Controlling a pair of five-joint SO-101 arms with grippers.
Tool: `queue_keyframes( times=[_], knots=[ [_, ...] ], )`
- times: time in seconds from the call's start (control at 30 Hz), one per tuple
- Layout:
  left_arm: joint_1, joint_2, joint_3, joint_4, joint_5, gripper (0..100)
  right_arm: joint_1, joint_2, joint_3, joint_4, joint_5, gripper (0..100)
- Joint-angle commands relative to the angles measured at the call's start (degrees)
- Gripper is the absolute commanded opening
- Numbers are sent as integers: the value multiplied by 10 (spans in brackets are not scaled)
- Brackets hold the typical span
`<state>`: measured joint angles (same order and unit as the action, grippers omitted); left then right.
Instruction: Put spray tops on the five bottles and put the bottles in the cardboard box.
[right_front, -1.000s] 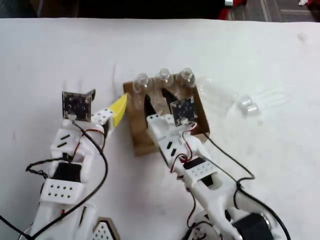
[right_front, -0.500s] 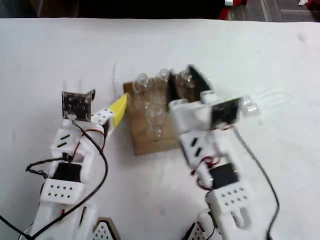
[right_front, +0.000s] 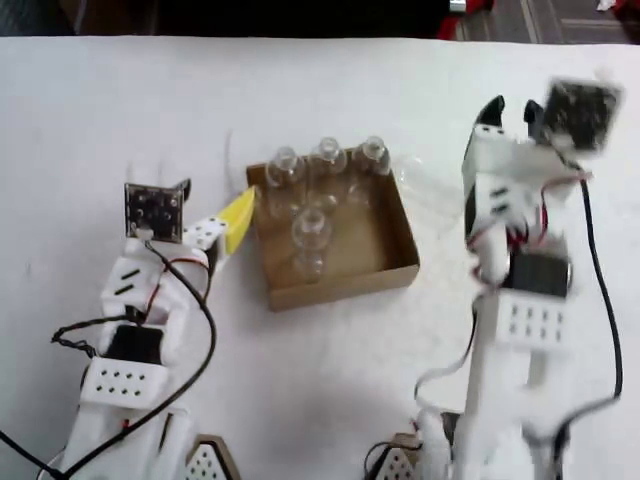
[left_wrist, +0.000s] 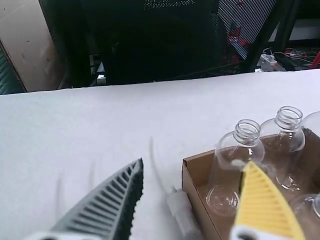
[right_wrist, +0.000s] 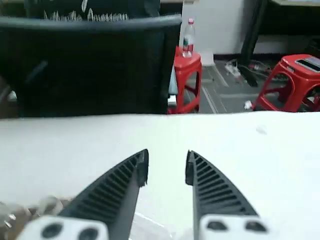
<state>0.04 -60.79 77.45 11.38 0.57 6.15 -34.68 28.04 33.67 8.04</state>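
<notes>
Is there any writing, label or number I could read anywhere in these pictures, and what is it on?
White lettering above the dark chair behind the table: too blurred to read.
Label on the drink bottle standing on the red stool: too small to read.
Box and the clear bottles in it: no print visible.

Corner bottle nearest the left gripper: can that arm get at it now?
Probably yes. The left gripper is open beside the cardboard box; the bottle stands just inside its wall, neck clear above the rim.
</notes>
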Motion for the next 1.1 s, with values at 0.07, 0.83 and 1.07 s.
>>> queue_keyframes(
  times=[0.07, 0.83, 1.07],
  knots=[
    [5, -18, -4, -15, -8, 293, -9, 190, -176, 145, 173, 108],
    [5, -18, -6, -15, -8, 293, -25, 625, -473, 327, 371, 225],
    [5, -18, -6, -15, -8, 293, -25, 689, -507, 329, 403, 223]
  ],
)
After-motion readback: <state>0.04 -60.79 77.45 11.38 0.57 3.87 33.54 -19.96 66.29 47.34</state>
